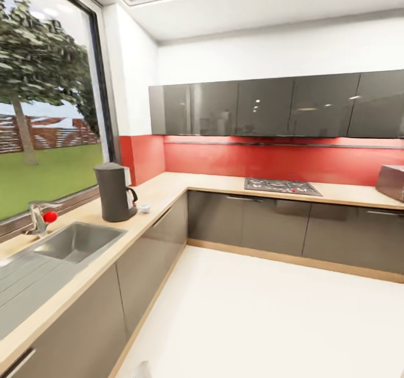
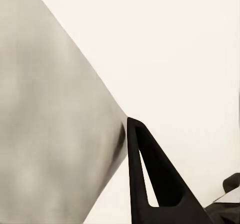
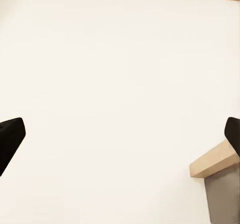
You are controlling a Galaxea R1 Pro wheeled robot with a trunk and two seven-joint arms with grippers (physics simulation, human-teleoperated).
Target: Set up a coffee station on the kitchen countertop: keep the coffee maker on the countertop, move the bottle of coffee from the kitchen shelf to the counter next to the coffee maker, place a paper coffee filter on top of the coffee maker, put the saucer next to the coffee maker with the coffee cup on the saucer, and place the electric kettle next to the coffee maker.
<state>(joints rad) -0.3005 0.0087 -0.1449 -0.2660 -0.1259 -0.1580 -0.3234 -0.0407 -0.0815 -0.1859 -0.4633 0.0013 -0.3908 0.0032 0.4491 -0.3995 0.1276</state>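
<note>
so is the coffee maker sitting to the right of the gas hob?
No, the coffee maker stands on the kitchen countertop between the sink and the hob, left of it.

kitchen countertop point(image 1: 168, 190) | on it: coffee maker point(image 1: 115, 192), small white item point(image 1: 145, 208), hob point(image 1: 282, 186)

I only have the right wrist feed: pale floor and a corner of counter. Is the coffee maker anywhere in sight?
Observer: Yes. In the head view the coffee maker stands upright on the kitchen countertop, on the window side, just beyond the sink.
Operator: Is anything beside it?
Observer: A small white object sits on the counter close to its handle side. It is too small to tell what it is.
Operator: What's on the far run of counter?
Observer: A gas hob is set into it, under the dark wall cabinets, and a reddish-brown box sits at the picture's right edge.
</note>
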